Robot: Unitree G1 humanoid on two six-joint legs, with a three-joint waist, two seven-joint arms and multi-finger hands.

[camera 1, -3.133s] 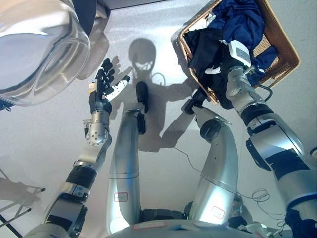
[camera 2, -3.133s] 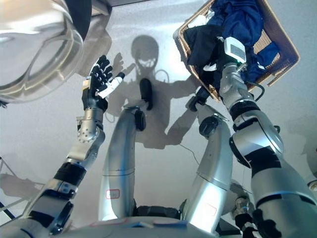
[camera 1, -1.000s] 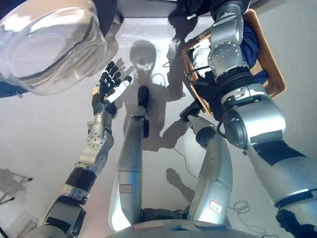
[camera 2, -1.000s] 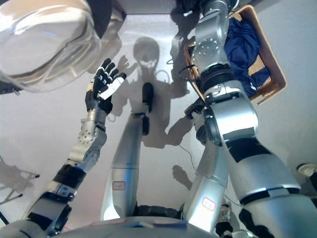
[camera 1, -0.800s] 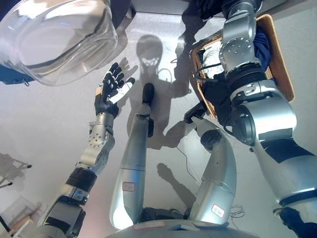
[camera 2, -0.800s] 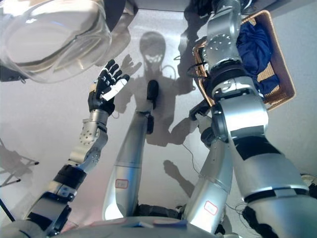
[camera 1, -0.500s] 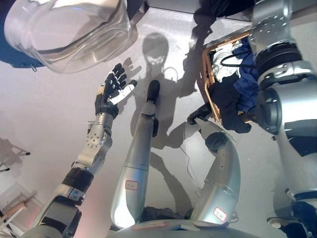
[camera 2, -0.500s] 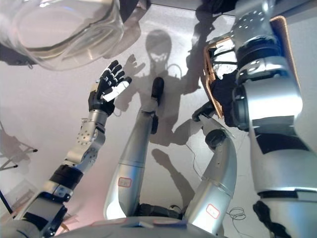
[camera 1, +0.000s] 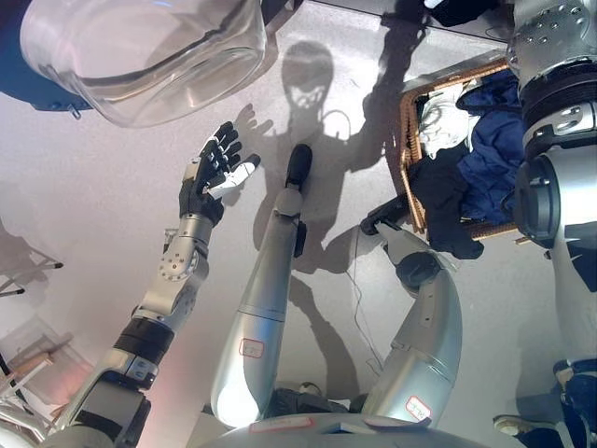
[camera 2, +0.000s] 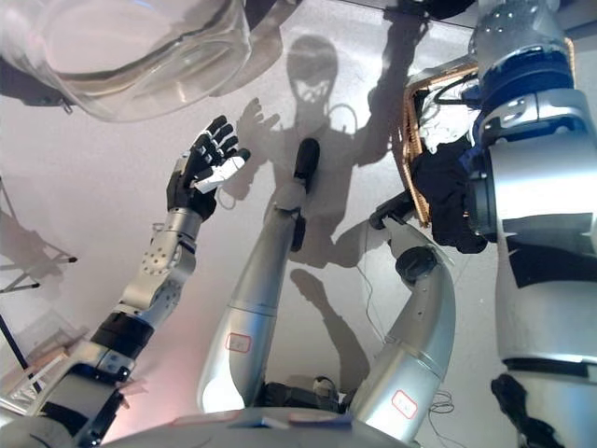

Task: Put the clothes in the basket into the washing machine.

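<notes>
Pale grey floor [camera 1: 103,215] filled most of both views, with the wicker basket [camera 1: 407,149] standing on it at the right and the clear domed door of the washing machine [camera 1: 149,56] hanging over the upper left corner. Inside the basket lay the clothes [camera 1: 485,159]: a dark blue piece, a black piece [camera 1: 446,201] slumped over the near rim onto the floor side, and something white [camera 1: 431,117] toward the far end.

These were soft, limp and light things, likely to sag, trail and snag on the wicker, so a bunched handful taken from the middle of a piece would probably lift cleaner than a pinch at a hem. The black piece draped over the rim looked the easiest to reach.

The left hand [camera 1: 210,173] was raised over the floor below the door, fingers spread and straight, holding nothing. The right arm rose along the right edge and ran out of the top of both views, so its hand was not to be seen, nor whether it carried any cloth.

The drum opening itself was out of sight, and the arm hid the basket's right side, so how many clothes remained could not be told.
</notes>
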